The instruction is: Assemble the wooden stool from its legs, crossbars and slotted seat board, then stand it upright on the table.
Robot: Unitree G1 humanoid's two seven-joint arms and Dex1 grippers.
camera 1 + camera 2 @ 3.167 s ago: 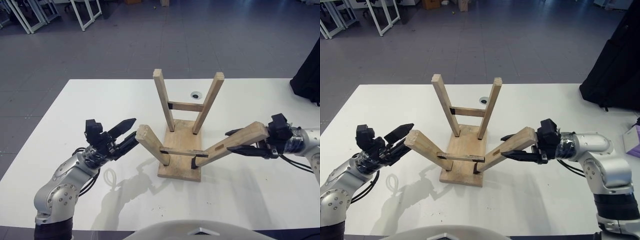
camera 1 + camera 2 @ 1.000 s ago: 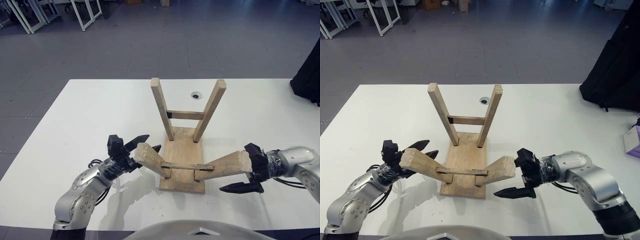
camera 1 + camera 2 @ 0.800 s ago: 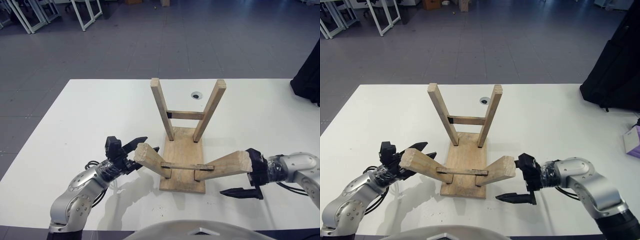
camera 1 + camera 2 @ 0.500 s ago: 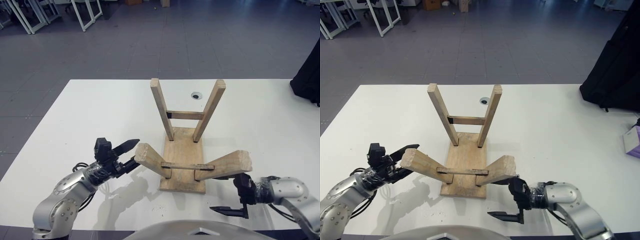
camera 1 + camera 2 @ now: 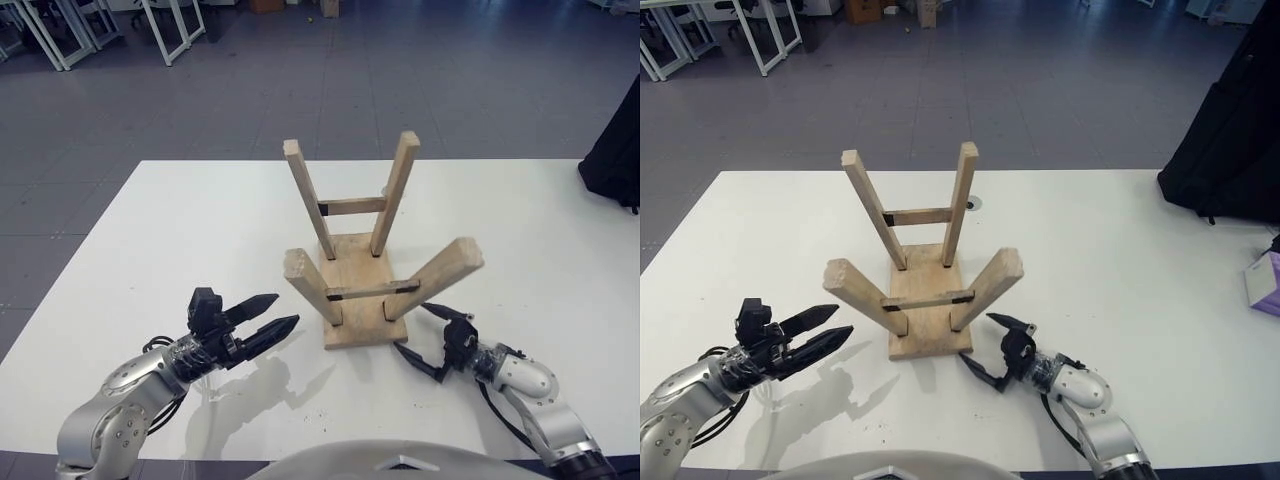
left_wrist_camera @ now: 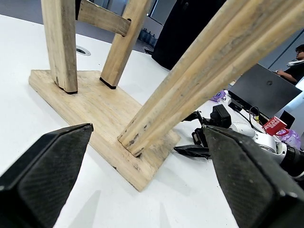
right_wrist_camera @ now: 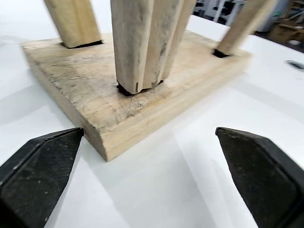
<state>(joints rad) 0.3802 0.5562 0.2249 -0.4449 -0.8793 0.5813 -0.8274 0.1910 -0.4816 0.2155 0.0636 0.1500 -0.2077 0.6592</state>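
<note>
left gripper (image 5: 287, 308) wide, holding nothing, near stool (image 5: 365, 291) | right gripper (image 5: 409, 326) wide around near corner of seat (image 5: 360, 273) | stool assembled, inverted on table (image 5: 150, 230) | next, I think: grasp seat, flip upright

A white table (image 5: 150, 230) carries the slotted seat board (image 5: 356, 272), which lies flat on the top near the middle with its four legs (image 5: 310, 200) pointing up. Beyond it a round cable hole (image 5: 970, 204) sits in the surface. A purple box (image 5: 1262, 283) rests at the table's right edge.
</note>
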